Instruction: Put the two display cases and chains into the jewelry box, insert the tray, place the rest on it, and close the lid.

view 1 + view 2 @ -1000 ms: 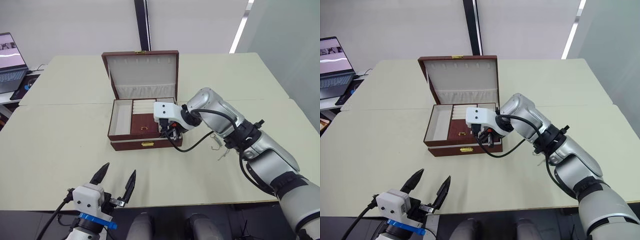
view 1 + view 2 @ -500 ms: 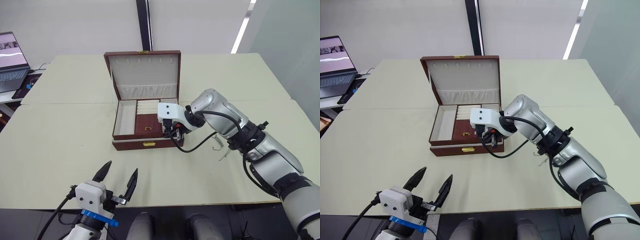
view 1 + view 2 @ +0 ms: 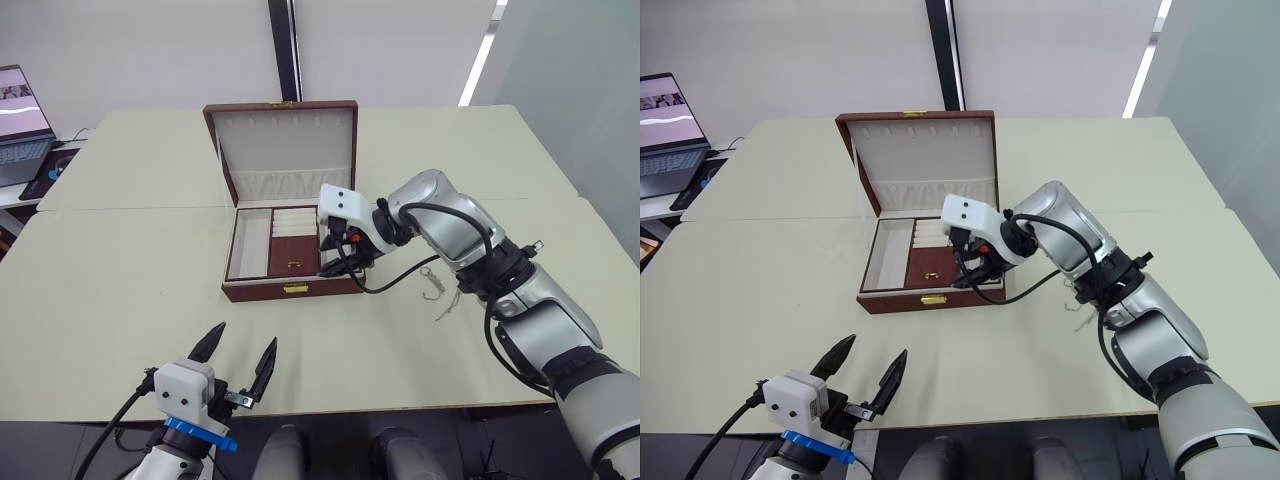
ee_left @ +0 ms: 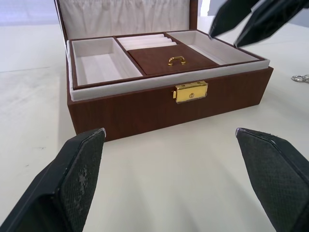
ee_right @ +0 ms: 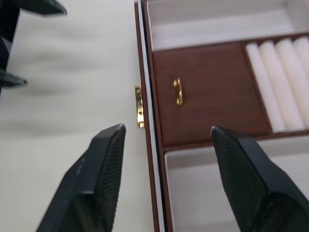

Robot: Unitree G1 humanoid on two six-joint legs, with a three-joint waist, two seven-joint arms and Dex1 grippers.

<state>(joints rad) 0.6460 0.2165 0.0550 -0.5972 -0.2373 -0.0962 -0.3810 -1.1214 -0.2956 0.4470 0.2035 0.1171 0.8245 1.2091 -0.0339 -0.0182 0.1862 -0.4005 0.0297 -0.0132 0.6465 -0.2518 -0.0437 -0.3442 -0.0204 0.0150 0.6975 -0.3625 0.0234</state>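
The big reddish-brown wooden jewelry box sits on the pale table with its cream-lined lid standing up. The brown-rimmed tray is inside it. The right end effector hangs over the box's right side, fingers wide apart, holding nothing. The left end effector is near the table's front edge, open and empty too. Thin silvery chains lie on the table to the right.

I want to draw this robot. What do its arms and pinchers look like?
The right arm is shiny silver with black joints and a black cable looping along it. Each gripper, the left gripper and right gripper, has a white boxy body and two pointed black fingers. The left wrist wears a blue band.
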